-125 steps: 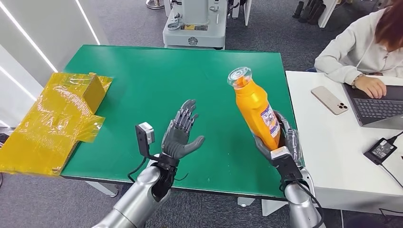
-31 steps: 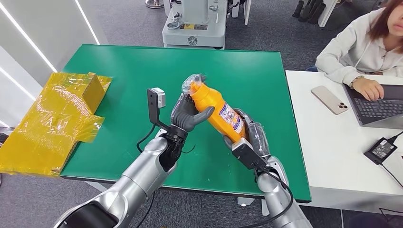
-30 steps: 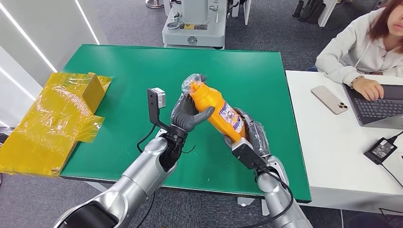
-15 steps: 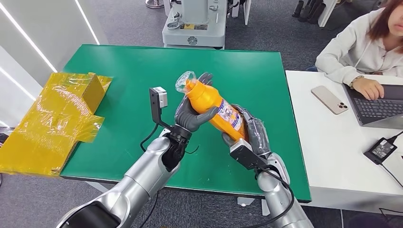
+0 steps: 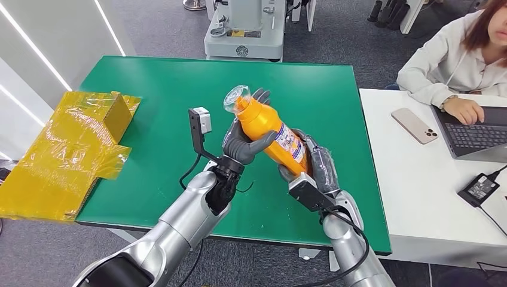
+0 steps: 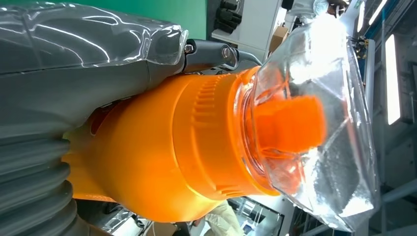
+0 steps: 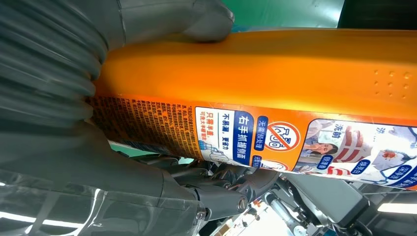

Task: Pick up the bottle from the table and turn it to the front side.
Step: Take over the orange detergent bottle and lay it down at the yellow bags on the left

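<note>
Above the green desk (image 5: 149,107) I grasp the tilted orange bottle (image 5: 266,128) with both my left hand (image 5: 242,143) near its cap and right hand (image 5: 314,170) at its base; uneven twisting could make it slip.

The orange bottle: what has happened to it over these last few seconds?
The right hand tipped the bottle from upright toward the left. The left hand, open over the table before, rose and now grips it near the cap. The right hand holds the bottom as before; the yellow box stayed put.
</note>
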Motion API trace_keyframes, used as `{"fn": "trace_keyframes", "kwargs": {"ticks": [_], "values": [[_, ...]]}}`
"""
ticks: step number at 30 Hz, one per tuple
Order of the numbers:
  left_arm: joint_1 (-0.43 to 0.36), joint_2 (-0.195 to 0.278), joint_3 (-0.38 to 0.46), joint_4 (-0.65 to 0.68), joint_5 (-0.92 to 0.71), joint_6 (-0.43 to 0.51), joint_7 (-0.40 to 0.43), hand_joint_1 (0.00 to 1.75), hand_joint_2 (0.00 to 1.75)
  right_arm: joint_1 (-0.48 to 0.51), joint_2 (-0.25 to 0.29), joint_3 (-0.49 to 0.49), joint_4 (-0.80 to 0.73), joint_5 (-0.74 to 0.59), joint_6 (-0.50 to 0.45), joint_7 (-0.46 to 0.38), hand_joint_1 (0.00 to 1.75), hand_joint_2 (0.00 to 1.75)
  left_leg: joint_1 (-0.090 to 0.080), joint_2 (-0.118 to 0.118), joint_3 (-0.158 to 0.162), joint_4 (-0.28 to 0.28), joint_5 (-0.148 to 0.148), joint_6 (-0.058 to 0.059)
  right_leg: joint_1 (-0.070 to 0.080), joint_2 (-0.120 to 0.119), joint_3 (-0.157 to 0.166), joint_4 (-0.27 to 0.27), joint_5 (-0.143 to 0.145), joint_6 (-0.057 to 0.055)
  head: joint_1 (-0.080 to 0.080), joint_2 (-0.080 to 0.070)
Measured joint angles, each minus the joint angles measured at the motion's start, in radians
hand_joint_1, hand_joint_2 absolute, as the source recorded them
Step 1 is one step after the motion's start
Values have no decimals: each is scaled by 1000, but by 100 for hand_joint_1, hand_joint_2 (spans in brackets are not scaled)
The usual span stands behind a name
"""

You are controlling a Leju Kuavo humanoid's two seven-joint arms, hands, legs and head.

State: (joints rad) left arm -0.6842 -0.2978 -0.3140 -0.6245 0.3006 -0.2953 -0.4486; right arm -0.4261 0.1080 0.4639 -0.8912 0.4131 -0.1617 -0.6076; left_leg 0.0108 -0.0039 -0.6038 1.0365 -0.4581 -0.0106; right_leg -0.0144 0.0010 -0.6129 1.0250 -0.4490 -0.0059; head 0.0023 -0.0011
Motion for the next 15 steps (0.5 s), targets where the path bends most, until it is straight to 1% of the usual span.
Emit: {"fn": "trace_keyframes", "kwargs": {"ticks": [4,15], "values": [[-1,-2,0,-1,1,0,0,175,175,-3,0,0,4,0,0,0,175,175,0,0,0,0,0,0,0,0,0,0,0,0,0,0],[-2,-8,0,-4,51,-26,21,175,175,-10,2,-3,21,10,-19,3,175,175,0,0,0,0,0,0,0,0,0,0,0,0,0,0]]}}
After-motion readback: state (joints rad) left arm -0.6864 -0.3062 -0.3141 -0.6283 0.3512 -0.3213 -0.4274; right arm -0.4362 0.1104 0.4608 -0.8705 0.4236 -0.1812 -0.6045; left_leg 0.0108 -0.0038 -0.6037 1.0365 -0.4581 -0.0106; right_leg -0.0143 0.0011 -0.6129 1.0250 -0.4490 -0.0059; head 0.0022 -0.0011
